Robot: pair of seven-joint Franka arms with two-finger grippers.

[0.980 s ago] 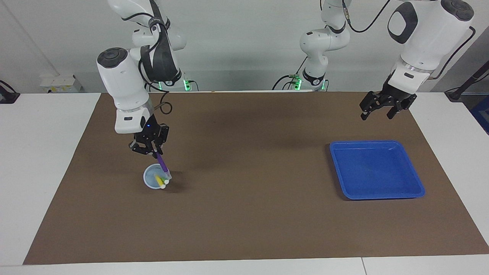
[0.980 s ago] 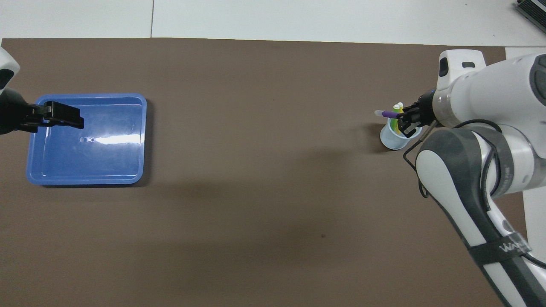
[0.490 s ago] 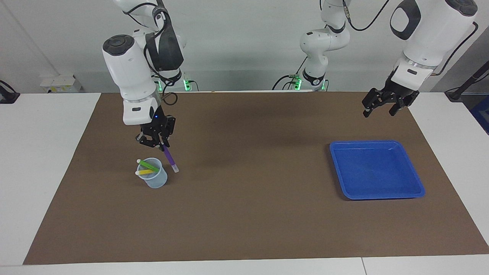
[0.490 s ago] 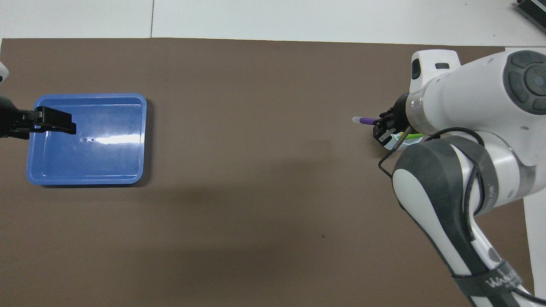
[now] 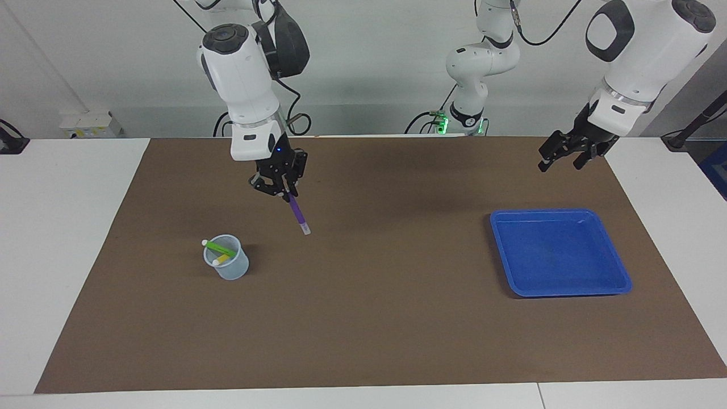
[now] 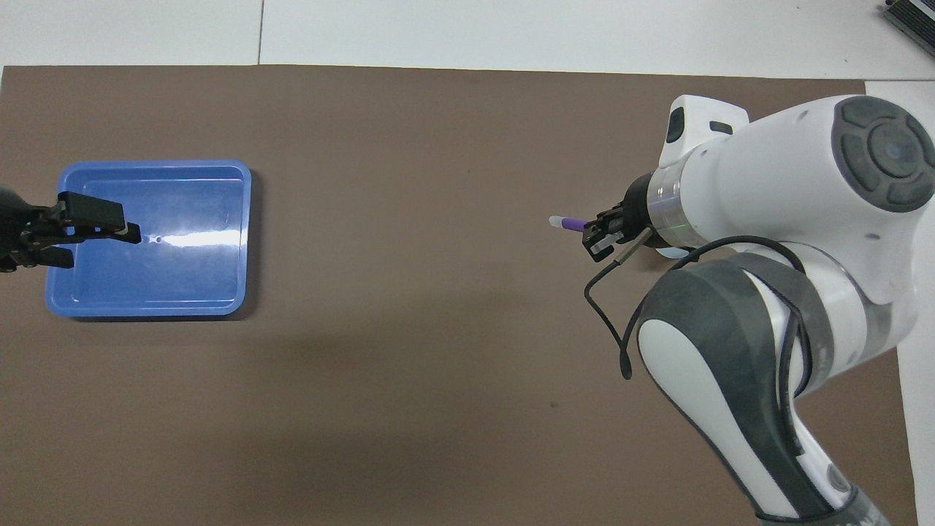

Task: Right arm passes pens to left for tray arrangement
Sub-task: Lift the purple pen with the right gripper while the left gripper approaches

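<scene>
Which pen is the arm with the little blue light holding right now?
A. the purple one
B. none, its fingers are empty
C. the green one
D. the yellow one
A: the right gripper is shut on the purple pen, which hangs in the air over the mat, while the green pen and yellow pen sit in the cup.

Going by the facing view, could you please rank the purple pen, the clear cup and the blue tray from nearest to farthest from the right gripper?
1. Purple pen: clamped in the shut right gripper, hanging down over the mat.
2. Clear cup: on the mat toward the right arm's end, holding the green and yellow pens.
3. Blue tray: toward the left arm's end of the table.
</scene>
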